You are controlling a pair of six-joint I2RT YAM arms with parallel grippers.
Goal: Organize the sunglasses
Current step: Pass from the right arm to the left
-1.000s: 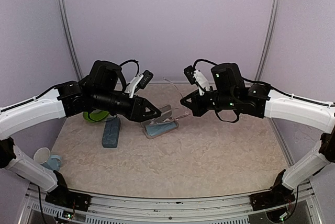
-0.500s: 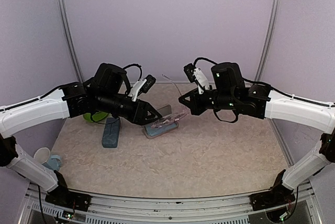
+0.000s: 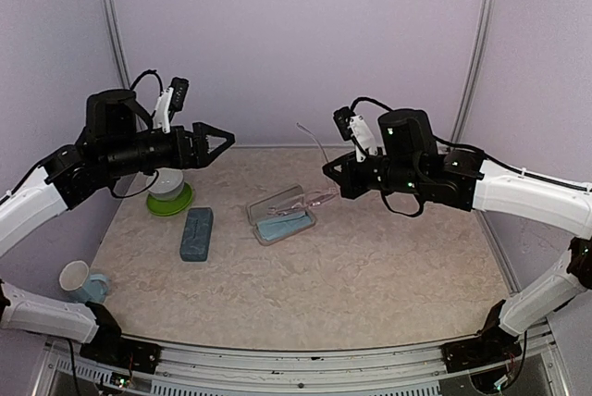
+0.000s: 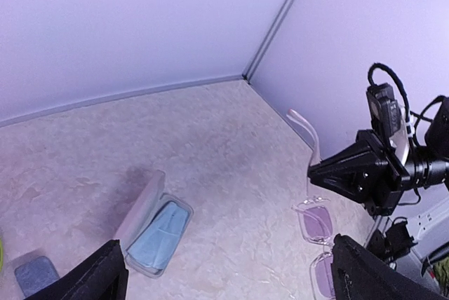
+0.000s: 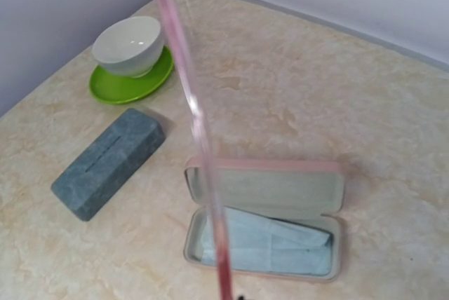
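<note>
**Spotter:** Where are the sunglasses, and which arm has them?

**Operator:** I see the sunglasses [image 4: 315,221] in the air, hanging from the right gripper [image 3: 326,171]. Its jaws are closed on one temple. The lenses hang below the jaws, and the free end of that temple sticks up past them toward the far wall. The front bar runs roughly left to right.

**Spotter:** Target?

**Operator:** The open case [image 3: 276,202] lies on the table [image 3: 388,266], down and to the left of the jaws. Its long axis also runs roughly left to right, with the lid tipped toward the far side. The lenses hang at its right end; I cannot tell whether they touch it. A light-blue cloth [image 3: 283,227] lies in the tray. I judge that placement turns on lining the front bar up with the tray.

**Spotter:** Obstructions?

**Operator:** The left gripper [image 3: 220,137] is raised at far left, jaws wide and empty, well apart from the case. The closed blue-grey case [image 3: 196,232] lies left of the open one. The bowl [image 3: 168,183] on its green plate [image 3: 180,204] sits beyond that. Nothing stands between the right jaws and the open case.
</note>
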